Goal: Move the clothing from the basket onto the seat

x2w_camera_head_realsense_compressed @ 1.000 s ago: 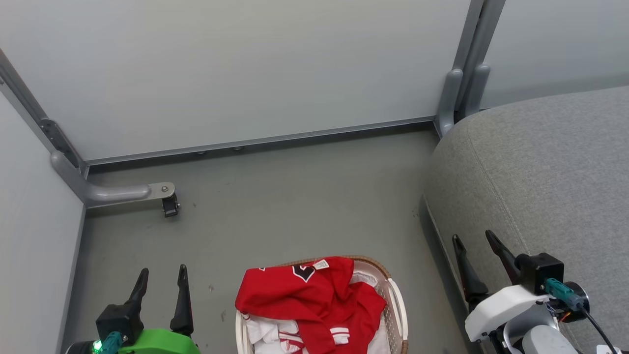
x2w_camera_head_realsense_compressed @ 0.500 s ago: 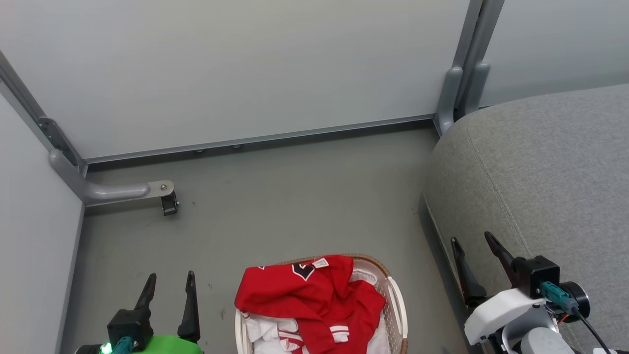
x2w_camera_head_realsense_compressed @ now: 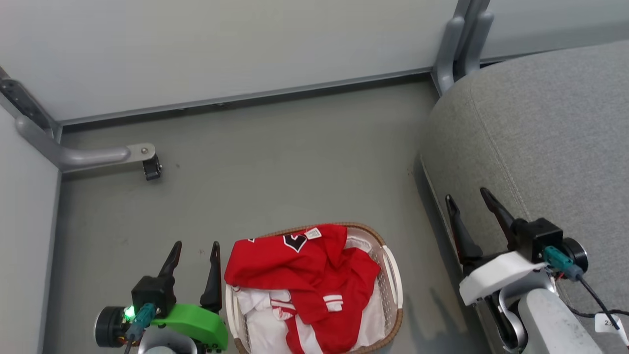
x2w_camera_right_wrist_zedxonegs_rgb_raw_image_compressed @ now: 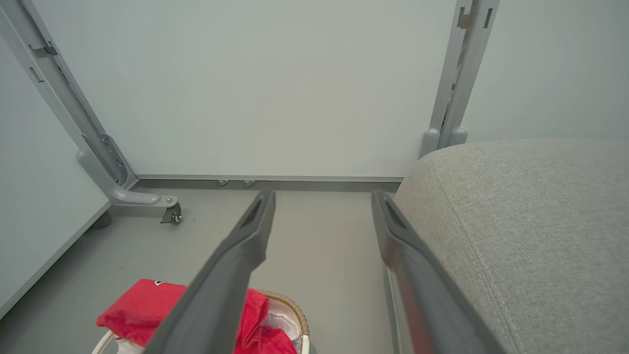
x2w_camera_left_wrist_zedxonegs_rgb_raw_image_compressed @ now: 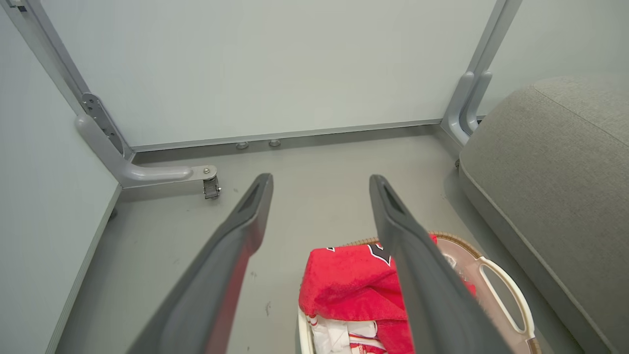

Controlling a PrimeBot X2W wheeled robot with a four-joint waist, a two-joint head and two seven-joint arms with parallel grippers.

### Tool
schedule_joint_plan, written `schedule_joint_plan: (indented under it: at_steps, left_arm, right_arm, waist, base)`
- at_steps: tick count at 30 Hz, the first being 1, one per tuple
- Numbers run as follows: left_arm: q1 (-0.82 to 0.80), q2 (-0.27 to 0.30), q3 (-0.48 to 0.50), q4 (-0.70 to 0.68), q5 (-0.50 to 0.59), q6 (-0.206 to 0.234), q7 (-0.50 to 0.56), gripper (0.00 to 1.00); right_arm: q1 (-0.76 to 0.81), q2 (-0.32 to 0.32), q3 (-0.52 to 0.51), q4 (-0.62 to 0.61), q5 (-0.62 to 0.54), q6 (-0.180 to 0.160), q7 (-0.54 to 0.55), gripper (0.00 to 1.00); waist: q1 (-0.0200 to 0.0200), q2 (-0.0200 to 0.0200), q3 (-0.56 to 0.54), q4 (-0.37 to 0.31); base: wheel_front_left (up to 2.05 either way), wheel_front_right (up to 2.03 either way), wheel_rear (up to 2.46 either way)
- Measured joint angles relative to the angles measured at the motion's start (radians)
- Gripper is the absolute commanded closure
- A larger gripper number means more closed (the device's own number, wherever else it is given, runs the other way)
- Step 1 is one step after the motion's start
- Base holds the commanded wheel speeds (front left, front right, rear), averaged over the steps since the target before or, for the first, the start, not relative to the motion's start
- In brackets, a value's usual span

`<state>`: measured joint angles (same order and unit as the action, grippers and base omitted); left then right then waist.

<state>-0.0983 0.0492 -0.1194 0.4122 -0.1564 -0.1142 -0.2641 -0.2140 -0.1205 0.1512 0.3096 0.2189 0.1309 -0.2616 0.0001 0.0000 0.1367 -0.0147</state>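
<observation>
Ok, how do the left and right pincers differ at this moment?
The left pincer sits on a green mount, the right pincer on a white mount. The left hangs over the floor beside the basket; the right is at the edge of the seat. Both are open, empty and clear of the clothing.

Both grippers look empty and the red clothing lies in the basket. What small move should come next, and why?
Probably swing the left gripper rightward and down onto the clothing: its jaws stand open, it hovers beside the basket, and the red heap rises above the rim. The right gripper, also open, is nearer the seat.
</observation>
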Motion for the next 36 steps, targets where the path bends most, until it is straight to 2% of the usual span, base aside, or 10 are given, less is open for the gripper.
schedule_joint_plan:
  at_steps: [6,18,22,36]
  left_arm:
    - [-0.084,0.000,-0.047,0.058,0.005,0.009,0.000,0.00]
    - [-0.239,0.001,-0.095,0.253,0.103,0.018,0.000,0.00]
    - [-0.295,0.022,-0.139,0.308,0.161,0.019,0.000,0.00]
    - [-0.490,0.071,-0.272,0.495,0.261,0.048,0.000,0.00]
  right_arm:
    - [-0.062,0.000,0.005,-0.035,0.006,0.000,0.000,0.00]
    - [-0.136,0.012,0.019,-0.060,0.019,0.000,0.000,0.00]
    - [-0.156,0.016,0.029,-0.061,0.019,0.000,0.000,0.00]
    - [-0.228,0.038,0.060,-0.077,0.028,0.000,0.000,0.00]
  waist:
    - [0.0000,0.0000,0.099,-0.016]
    - [0.0001,0.0000,0.290,-0.069]
    - [0.0001,0.0000,0.342,-0.090]
    - [0.0001,0.0000,0.504,-0.155]
  base:
    - [0.00,0.00,0.00]
    - [0.00,0.00,0.00]
    - [0.00,0.00,0.00]
    - [0.00,0.00,0.00]
